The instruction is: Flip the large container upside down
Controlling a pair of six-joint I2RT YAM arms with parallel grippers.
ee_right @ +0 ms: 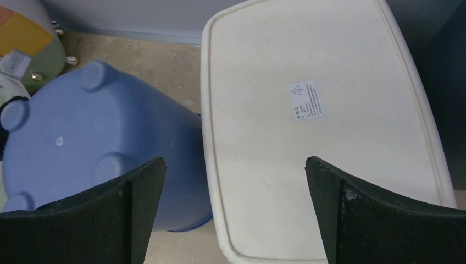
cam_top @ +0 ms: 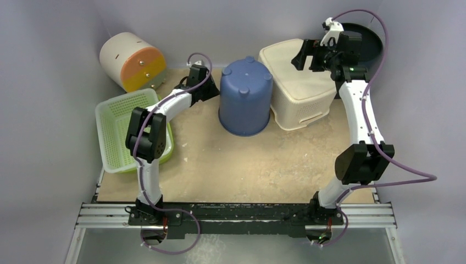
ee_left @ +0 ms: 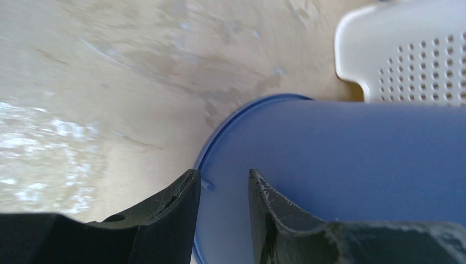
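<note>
A large blue bucket (cam_top: 245,96) stands upside down on the table, its small round feet on top. It also shows in the left wrist view (ee_left: 357,159) and the right wrist view (ee_right: 82,137). My left gripper (cam_top: 211,91) is right at the bucket's left wall, its jaws a little apart with nothing between them (ee_left: 222,173). My right gripper (cam_top: 308,55) hovers wide open and empty (ee_right: 235,162) above a cream basket (cam_top: 299,88), which lies upside down just right of the bucket with a label on its flat bottom (ee_right: 308,137).
A green perforated basket (cam_top: 118,126) lies at the left by the left arm. A white and orange drum (cam_top: 132,60) lies on its side at the back left. A dark tub (cam_top: 371,44) stands at the back right behind the right wrist.
</note>
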